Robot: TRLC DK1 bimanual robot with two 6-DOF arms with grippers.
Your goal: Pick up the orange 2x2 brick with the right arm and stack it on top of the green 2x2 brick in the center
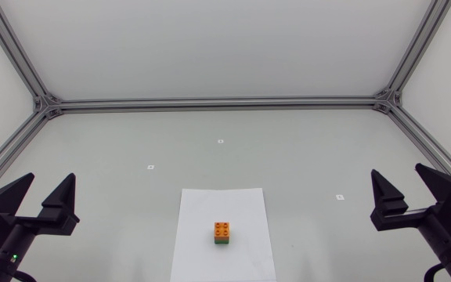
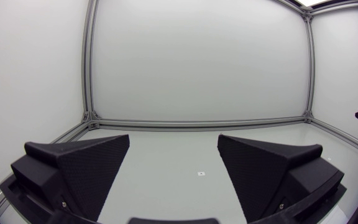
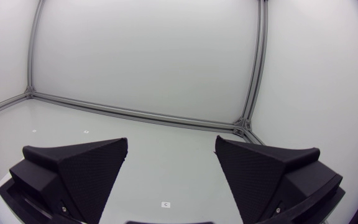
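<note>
In the head view the orange 2x2 brick [image 1: 222, 229] sits stacked on the green 2x2 brick [image 1: 222, 241], of which only a thin front strip shows, on a white paper sheet [image 1: 198, 251] at the table's front middle. My left gripper [image 1: 44, 194] stands open at the left edge, far from the bricks. My right gripper [image 1: 405, 184] stands open at the right edge, equally far off. Each wrist view shows its own gripper, left [image 2: 173, 162] and right [image 3: 171, 163], with nothing between the fingers; neither shows the bricks.
Small white markers lie on the grey table: one [image 1: 220, 142] behind the sheet, one [image 1: 150, 167] to the back left, one [image 1: 339, 197] to the right. An aluminium frame [image 1: 218, 103] borders the table's far side.
</note>
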